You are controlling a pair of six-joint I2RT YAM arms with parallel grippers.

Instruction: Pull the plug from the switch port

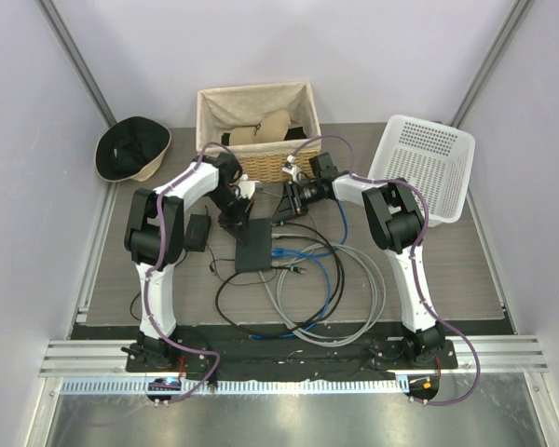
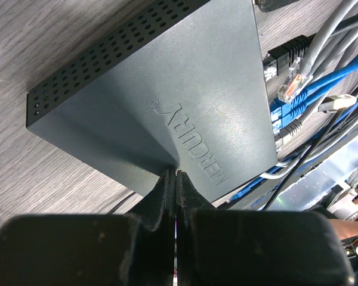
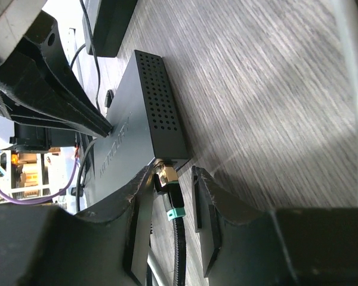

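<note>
Right gripper (image 3: 170, 173) is down at the corner of the switch (image 3: 155, 101), jaws part open and straddling the plug (image 3: 169, 192), which has a gold tip, a teal band and a black cord. One finger (image 3: 140, 202) sits close against it, and there's a sliver of gap on the other side, so no clamp. The plug is not fully seated in the switch port (image 3: 167, 162), on the switch's narrow end.

Left gripper (image 2: 175, 173) is fully closed with nothing in it, fingertips pressed onto the switch's lid beside the raised lettering.

Off the switch's other edge lie loose cables (image 2: 292, 110) in blue, grey and black, with at least three free connector ends showing; the full cable count I can't tell.

Wider out, there's one smaller black brick (image 1: 197, 231) just left of the switch on the table (image 1: 466, 270).

Two containers stand at the back. The wicker basket (image 1: 265, 166), cloth-lined, holds pale tan things and something dark, and what they are I can't tell. The white plastic basket (image 1: 429, 149) stands tilted at the right. One dark hat (image 1: 133, 149) lies at the far left.
</note>
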